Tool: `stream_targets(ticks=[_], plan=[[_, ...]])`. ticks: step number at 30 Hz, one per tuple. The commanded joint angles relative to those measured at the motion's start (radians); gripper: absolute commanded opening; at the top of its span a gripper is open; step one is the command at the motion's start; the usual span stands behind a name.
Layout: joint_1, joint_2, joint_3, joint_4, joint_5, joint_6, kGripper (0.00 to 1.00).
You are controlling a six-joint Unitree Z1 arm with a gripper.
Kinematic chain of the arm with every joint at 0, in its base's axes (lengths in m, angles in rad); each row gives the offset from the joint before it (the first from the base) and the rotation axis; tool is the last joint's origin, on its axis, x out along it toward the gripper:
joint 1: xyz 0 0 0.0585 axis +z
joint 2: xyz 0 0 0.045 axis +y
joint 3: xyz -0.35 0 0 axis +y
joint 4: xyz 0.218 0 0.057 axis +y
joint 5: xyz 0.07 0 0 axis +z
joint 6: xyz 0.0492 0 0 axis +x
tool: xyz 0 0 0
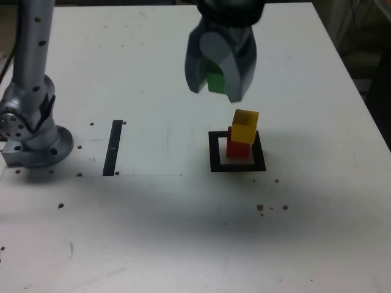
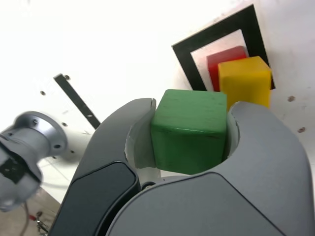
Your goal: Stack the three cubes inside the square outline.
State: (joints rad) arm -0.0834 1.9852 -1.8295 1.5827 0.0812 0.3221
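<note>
My gripper [image 1: 215, 85] was clamped on the green cube [image 2: 189, 130], which sat squeezed between both jaws, and I held it in the air above the white table [image 1: 153, 232]. Below it, toward the exterior view's right, the yellow cube [image 1: 245, 126] rested on the red cube [image 1: 238, 146], twisted a little off square with it. That pair stood inside the black square outline [image 1: 215, 152]. A narrow black strip [image 1: 113, 146] lay well apart, near my arm's base [image 1: 36, 146].
</note>
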Motion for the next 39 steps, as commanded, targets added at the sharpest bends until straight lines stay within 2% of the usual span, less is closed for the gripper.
stream_targets(ticks=[1,9,37,39], plan=[[-0.011,0.020,-0.013,0.010,-0.003,-0.032,0.26],[-0.040,0.079,-0.054,0.010,-0.003,-0.099,0.26],[-0.042,0.159,-0.106,0.003,-0.020,-0.100,0.26],[-0.041,0.160,-0.107,0.002,-0.021,-0.098,0.31]])
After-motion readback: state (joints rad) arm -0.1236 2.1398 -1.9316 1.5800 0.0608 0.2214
